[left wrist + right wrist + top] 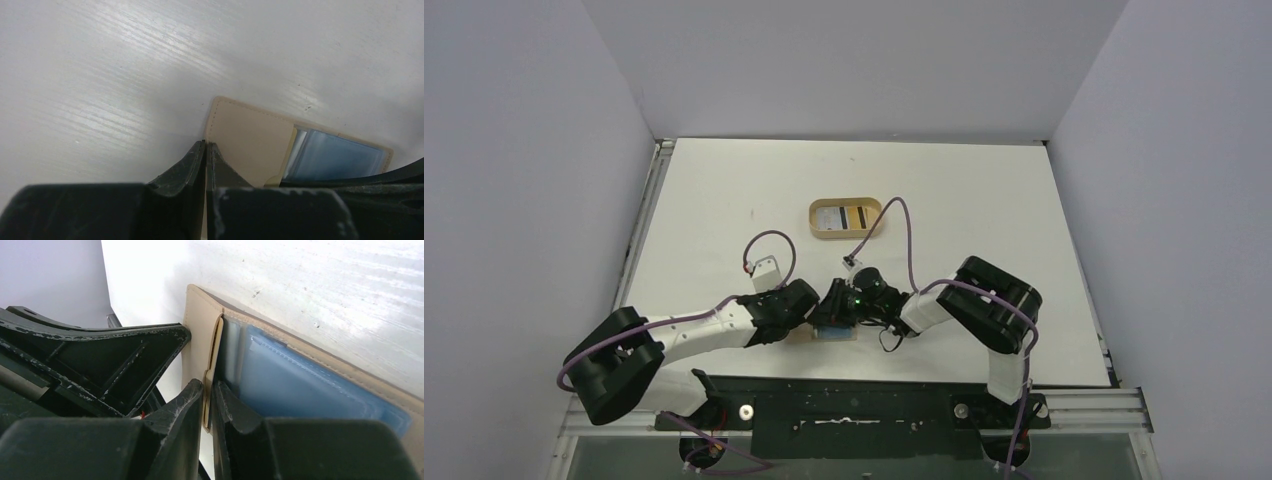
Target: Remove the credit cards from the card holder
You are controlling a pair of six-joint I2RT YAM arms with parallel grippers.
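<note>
The tan card holder (808,338) lies open near the table's front edge, between both arms. A light blue credit card (300,385) sits in its clear pocket, and the left wrist view shows the same blue card (335,157). My left gripper (206,144) is shut, pinching the holder's (250,145) left edge. My right gripper (209,385) is closing on the edge of a yellow card in the holder (197,325), just left of the blue card. In the top view the left gripper (817,318) and right gripper (840,316) meet over the holder. A yellow card's edge shows in the holder.
An oval tan tray (815,220) stands mid-table behind the grippers, with a striped card (849,217) lying in it. My left gripper's finger (150,355) fills the left of the right wrist view, close to the right fingers. White walls enclose the table.
</note>
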